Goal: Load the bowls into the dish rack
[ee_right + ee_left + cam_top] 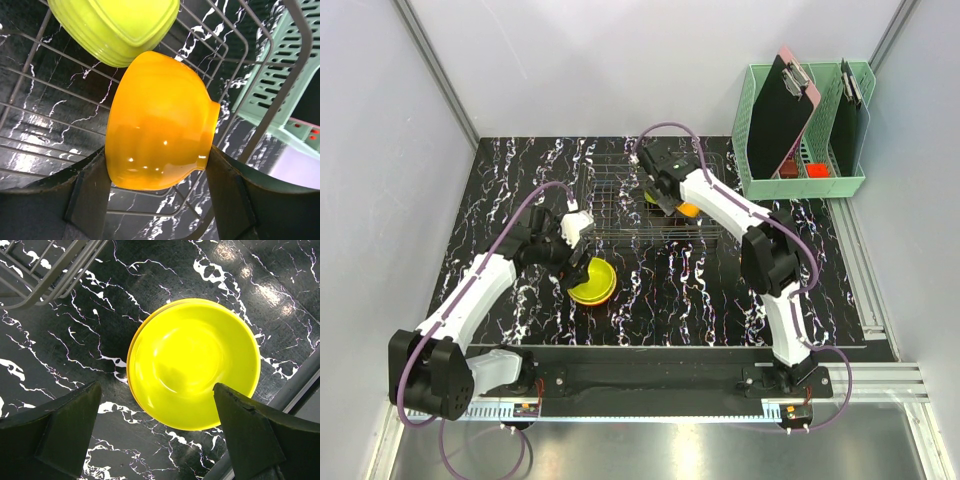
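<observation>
Alignment is the first concern at the near side, where the left gripper [156, 390] hangs above the table [165, 270] with its jaws spread wide and holding nothing. The yellow bowl [195, 362] sits upright directly below, between the two fingers but offset toward the right one. A thin orange edge shows along the bowl's left rim, and whether another bowl sits under it cannot be told. A clean pick probably calls for shifting the gripper so that one finger drops inside the bowl and the other outside. That way it pinches the wall instead of trying to span the full width. A corner of the dish rack [615, 195] lies just beyond the left fingertip, so the descent should stay clear of it. Farther out, the right gripper [157, 165] is clamped on the orange bowl [160, 120], which is turned on its side with a finger pressed against each flank and rack wires below and around it. The lime green bowl [117, 25] rests in the rack just past the fingertips, touching or nearly touching the orange one. The orange bowl should settle onto the wires before the jaws part, since a smooth plastic bowl may roll or nudge its neighbour. The mint-green basket [260, 95] stands beyond the rack, to the gripper's right, and plays no part.
</observation>
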